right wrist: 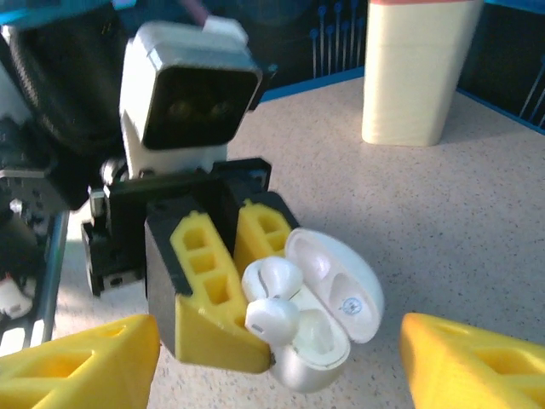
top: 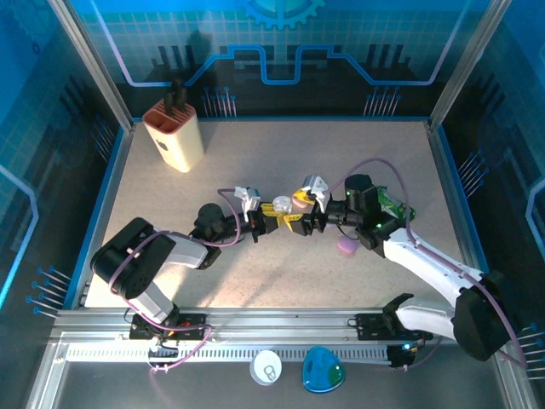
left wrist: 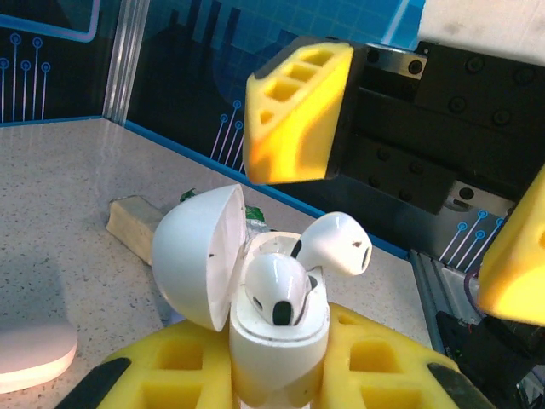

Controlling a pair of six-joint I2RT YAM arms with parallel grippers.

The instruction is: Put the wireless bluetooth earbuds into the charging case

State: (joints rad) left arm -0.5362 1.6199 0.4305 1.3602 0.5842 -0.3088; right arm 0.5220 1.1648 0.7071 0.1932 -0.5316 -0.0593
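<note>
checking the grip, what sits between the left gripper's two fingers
Left wrist view: the open white charging case, carrying two white earbuds, clamped in the left gripper.

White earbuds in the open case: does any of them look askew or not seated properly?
Yes. In the white pebble-shaped plastic charging case, held by the left pincer, one white stemmed earbud leans out sideways over the rim, not seated. The other earbud stands more upright in the case.

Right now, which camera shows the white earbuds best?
The left wrist camera: both earbuds are large and sharp, poking out of the open case. The right wrist camera shows them smaller and softer; from overhead they blur into the pale case.
</note>
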